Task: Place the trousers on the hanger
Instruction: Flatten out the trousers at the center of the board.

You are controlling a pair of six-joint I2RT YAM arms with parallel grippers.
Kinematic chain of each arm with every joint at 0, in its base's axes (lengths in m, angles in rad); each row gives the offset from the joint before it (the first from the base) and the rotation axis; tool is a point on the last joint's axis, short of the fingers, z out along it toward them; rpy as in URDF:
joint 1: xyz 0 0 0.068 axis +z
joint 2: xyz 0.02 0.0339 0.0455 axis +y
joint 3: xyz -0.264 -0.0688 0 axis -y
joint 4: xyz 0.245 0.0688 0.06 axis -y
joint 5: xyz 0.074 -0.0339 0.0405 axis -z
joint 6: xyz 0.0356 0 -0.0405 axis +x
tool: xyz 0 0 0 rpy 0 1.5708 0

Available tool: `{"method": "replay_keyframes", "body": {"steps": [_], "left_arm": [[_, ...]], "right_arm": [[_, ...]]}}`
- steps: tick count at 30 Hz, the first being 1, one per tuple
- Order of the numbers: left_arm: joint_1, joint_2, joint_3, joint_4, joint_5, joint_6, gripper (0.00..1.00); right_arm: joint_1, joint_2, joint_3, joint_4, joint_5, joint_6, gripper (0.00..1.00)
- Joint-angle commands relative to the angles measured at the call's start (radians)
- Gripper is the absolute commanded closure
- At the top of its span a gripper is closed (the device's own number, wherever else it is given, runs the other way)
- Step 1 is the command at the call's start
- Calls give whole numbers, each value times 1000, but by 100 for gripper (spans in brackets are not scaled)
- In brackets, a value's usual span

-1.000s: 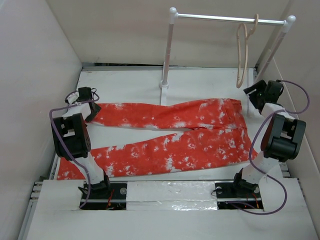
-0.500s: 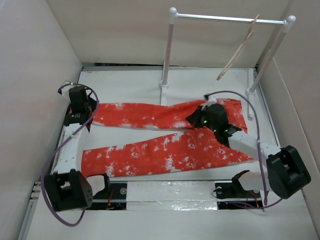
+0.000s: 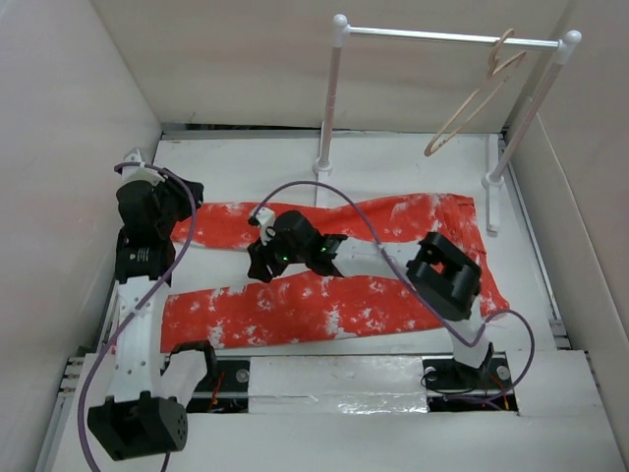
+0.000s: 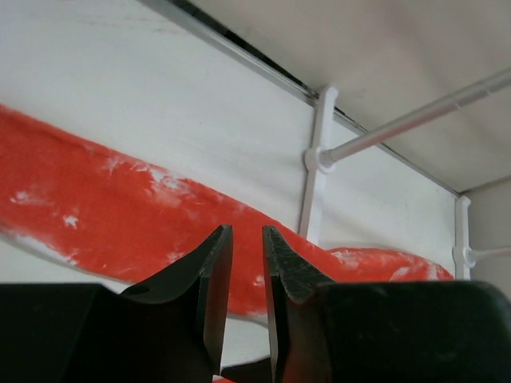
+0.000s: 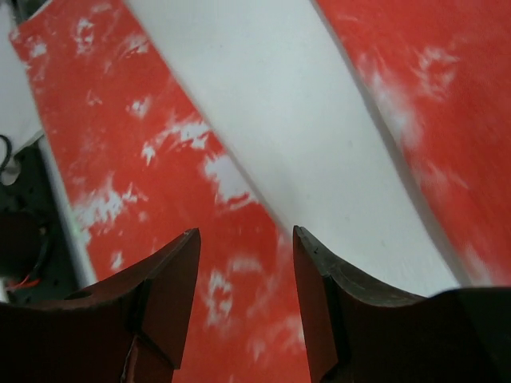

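Observation:
The orange-red, white-speckled trousers [image 3: 393, 285] lie flat on the table, legs pointing left and waist at the right. Both legs also show in the right wrist view as trousers [image 5: 136, 152]. My right gripper [image 3: 257, 267] reaches left over the gap between the legs; it stands open and empty [image 5: 246, 235], close above the near leg's inner edge. My left gripper [image 3: 187, 202] hovers by the far leg's cuff [image 4: 120, 211]. Its jaws [image 4: 247, 231] stand a narrow gap apart with nothing between them. The beige hanger [image 3: 480, 93] hangs tilted from the rail.
A white two-post rail stand [image 3: 442, 37] stands at the back, its left post [image 3: 328, 108] just behind the trousers and also seen as a post [image 4: 315, 163] in the left wrist view. Beige walls close in on the left, back and right. The right arm's purple cable [image 3: 373, 236] arcs over the trousers.
The right arm has swept from the waist leftward to mid-leg. The left arm has lifted at the left edge. The hanger has swung sideways on the rail.

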Motion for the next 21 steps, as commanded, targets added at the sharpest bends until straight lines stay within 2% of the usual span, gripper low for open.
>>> {"method": "replay_keyframes", "body": {"steps": [1, 4, 11, 18, 21], "left_arm": [[2, -72, -51, 59, 83, 61, 80], [-7, -135, -91, 67, 77, 74, 79], [-7, -232, -147, 102, 114, 72, 77], [-7, -221, -139, 84, 114, 72, 75], [-7, -221, -142, 84, 112, 68, 74]], "right_arm": [[37, 153, 180, -110, -38, -73, 44], [48, 260, 284, -131, -43, -51, 43], [76, 376, 372, -179, -12, -7, 43], [105, 351, 293, -112, -84, 38, 52], [105, 345, 277, -87, -105, 41, 61]]}}
